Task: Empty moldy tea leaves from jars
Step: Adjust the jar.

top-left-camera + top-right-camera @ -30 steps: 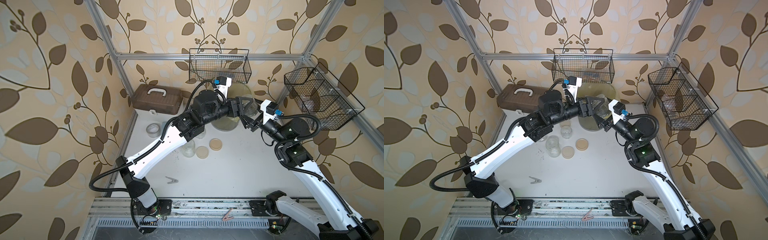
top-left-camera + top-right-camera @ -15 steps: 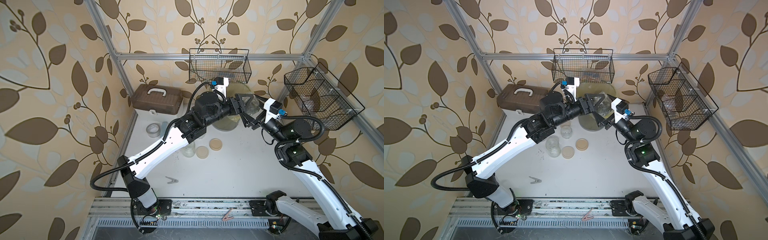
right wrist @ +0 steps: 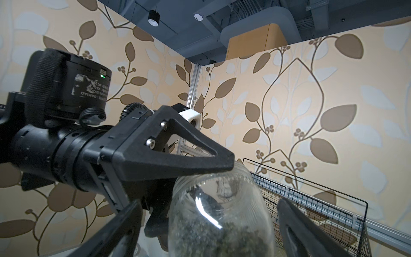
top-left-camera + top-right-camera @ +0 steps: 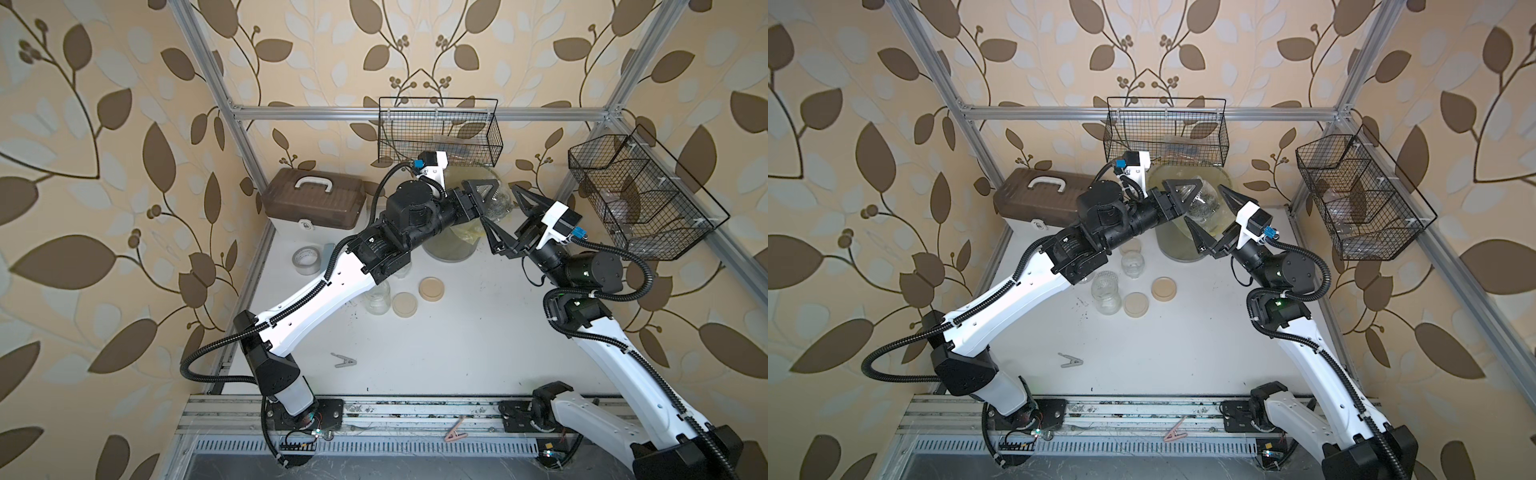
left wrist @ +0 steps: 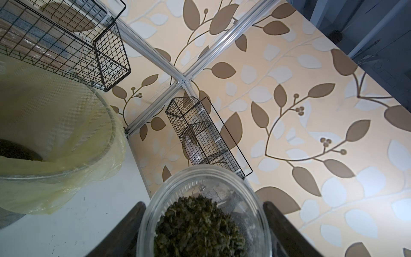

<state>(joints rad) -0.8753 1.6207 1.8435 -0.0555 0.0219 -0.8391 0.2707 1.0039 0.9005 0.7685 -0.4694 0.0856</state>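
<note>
Glass, so treating the jar (image 4: pixel 1204 202) as slick, rigid and breakable, light even with its crumbly load; judging the round wall the safest hold. Pinching it with the left gripper (image 5: pixel 203 203), aloft just beside the yellow-lined bin (image 5: pixel 66 124), dull dark moldy tea leaves (image 5: pixel 198 227) inside. Holding the right gripper (image 3: pixel 209 201) splayed wide around it, touching nothing. Ending far back at a stiff black wire basket (image 5: pixel 195 131).

Table (image 4: pixel 457 340): jars (image 4: pixel 1105 291), lids (image 4: pixel 1136 304), tape (image 4: pixel 306 259), bin (image 4: pixel 451 249), clip (image 4: pixel 344 360).
</note>
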